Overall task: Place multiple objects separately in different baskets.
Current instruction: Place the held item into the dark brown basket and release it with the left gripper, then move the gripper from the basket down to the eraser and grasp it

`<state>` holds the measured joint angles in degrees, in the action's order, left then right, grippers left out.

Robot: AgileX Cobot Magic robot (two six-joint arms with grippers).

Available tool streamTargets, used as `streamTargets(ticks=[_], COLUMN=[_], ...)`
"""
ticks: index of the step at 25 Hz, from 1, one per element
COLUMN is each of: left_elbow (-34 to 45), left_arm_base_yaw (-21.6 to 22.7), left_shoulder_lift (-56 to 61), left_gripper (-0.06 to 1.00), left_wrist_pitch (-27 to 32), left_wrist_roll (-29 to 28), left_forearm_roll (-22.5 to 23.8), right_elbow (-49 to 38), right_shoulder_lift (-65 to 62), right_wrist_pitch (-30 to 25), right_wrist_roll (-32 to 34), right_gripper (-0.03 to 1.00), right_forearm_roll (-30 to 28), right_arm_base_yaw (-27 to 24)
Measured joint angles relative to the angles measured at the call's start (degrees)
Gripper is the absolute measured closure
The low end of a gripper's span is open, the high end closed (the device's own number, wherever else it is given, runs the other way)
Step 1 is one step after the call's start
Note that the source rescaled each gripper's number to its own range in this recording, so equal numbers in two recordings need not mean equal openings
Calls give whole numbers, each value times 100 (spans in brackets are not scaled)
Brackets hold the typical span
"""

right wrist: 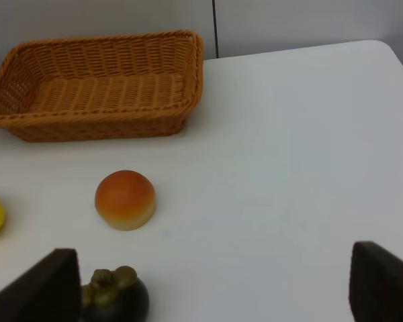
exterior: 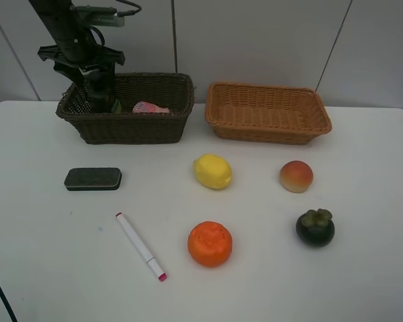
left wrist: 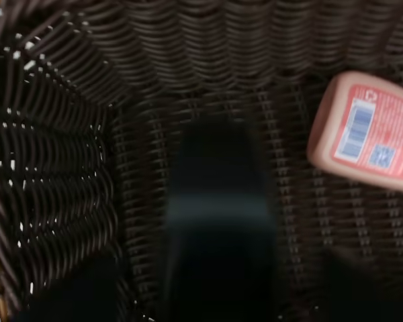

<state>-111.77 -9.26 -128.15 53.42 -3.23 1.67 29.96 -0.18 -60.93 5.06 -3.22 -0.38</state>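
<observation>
The left hand [exterior: 101, 100] is down inside the dark brown basket [exterior: 131, 129], upper left of the high view. It looks spread clear of the dark grey bottle [left wrist: 218, 221] beside the pink bottle [left wrist: 366, 134], so this is apparently the drop-off step. The right hand [right wrist: 215, 285] hangs wide and empty near the peach [right wrist: 125, 199]. Next, the left arm should lift straight out, then go for the eraser [exterior: 93, 178] on the bench [exterior: 47, 268].
</observation>
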Motion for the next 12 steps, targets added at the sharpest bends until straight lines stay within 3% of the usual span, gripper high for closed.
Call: streamTargets(ticks=[2, 6, 9, 12], left_elbow=[-37, -457, -1071, -1353], left_arm_base_yaw=[0, -6, -78, -247], left_shoulder_lift=[-5, -5, -5, 142], left_gripper=[-1, -5, -5, -5], left_wrist_pitch=[44, 702, 1424, 1532], left_wrist_roll=[75, 292, 827, 1475], left_forearm_roll=[0, -71, -167, -402], right_elbow=[0, 0, 0, 0], right_shoulder_lift=[0, 0, 0, 0], right_wrist_pitch=[0, 0, 0, 0], right_wrist_roll=[0, 0, 0, 0], right_gripper=[13, 13, 13, 13], right_forearm_roll=[0, 0, 0, 0], right_arm_base_yaw=[0, 0, 0, 0])
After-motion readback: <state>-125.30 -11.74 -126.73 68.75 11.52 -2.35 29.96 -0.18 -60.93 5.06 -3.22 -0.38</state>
